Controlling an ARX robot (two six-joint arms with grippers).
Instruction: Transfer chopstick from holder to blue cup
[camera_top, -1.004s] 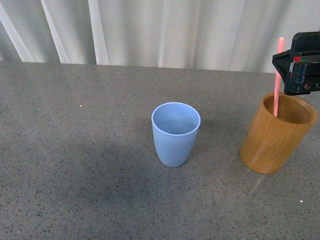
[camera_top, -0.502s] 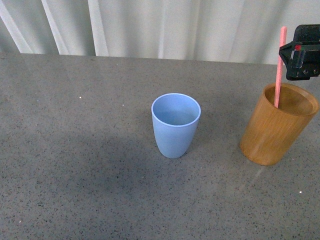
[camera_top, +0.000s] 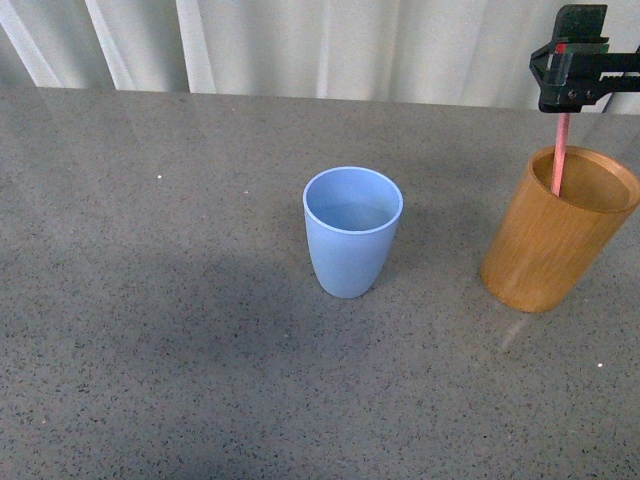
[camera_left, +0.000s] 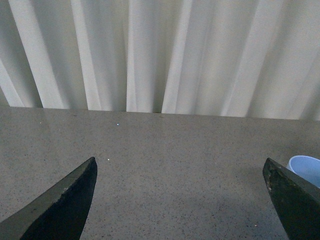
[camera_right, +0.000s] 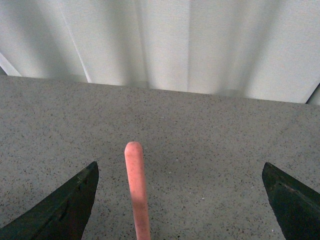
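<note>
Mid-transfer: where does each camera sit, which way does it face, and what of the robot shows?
Front view: on the body, looking down across the table at the blue cup and holder; the right gripper shows above the chopstick.
Left wrist view: low over the table, facing the curtain; the left gripper shows, fingers open.
Right wrist view: also facing the curtain; open fingers flank the chopstick without touching.
Shared: blue cup in front and left wrist; chopstick in front and right wrist.

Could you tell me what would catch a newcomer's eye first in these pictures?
The blue cup stands empty in the middle of the table. At the far right, the pink chopstick leans in the wooden holder, and the right hand hangs open around its top, not gripping it.
</note>
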